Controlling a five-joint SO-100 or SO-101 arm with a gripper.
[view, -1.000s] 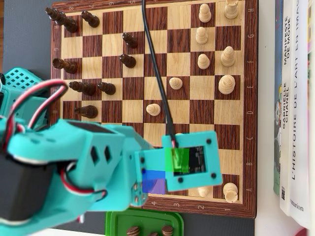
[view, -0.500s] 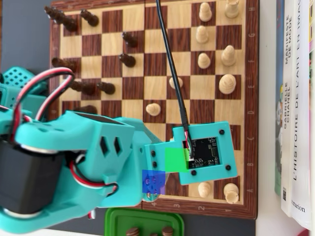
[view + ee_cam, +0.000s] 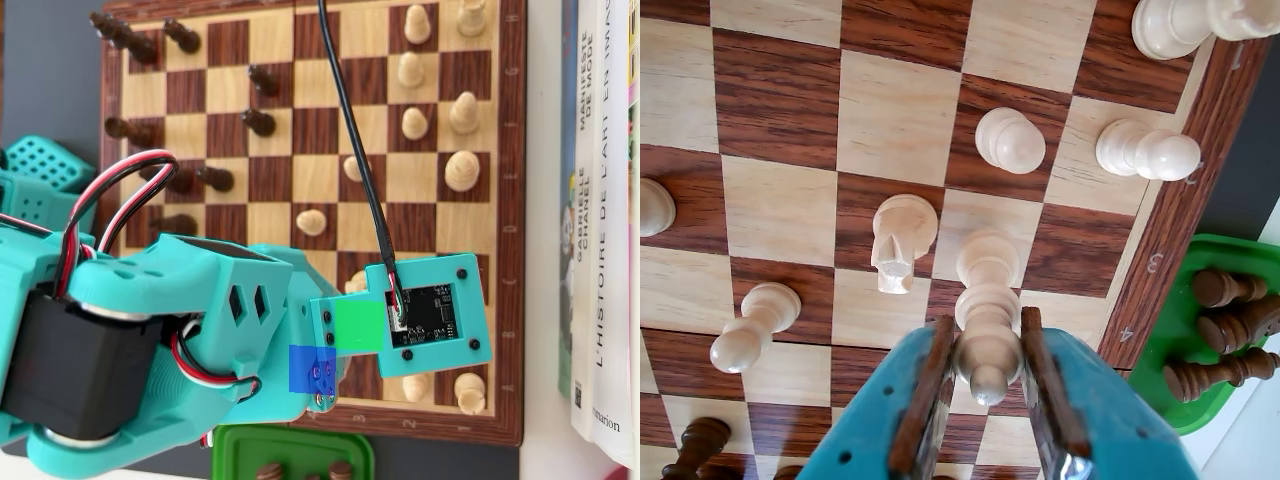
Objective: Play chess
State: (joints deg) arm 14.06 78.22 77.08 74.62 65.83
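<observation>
In the wrist view my teal gripper (image 3: 986,322) with brown pads (image 3: 932,385) is shut on a tall light chess piece (image 3: 987,290), gripping its upper body. I cannot tell whether its base touches the wooden chessboard (image 3: 780,100). A light knight (image 3: 902,240) stands just left of it. Light pawns (image 3: 1010,140) (image 3: 1145,152) (image 3: 750,325) stand around it. In the overhead view the arm and the wrist camera board (image 3: 425,315) hide the gripper over the chessboard's (image 3: 310,130) lower right part.
A green tray (image 3: 1175,330) beside the board's numbered edge holds captured dark pieces (image 3: 1230,330); it also shows in the overhead view (image 3: 290,445). Dark pieces (image 3: 150,130) stand on the board's left side, light ones (image 3: 440,120) on the right. Books (image 3: 600,200) lie right of the board.
</observation>
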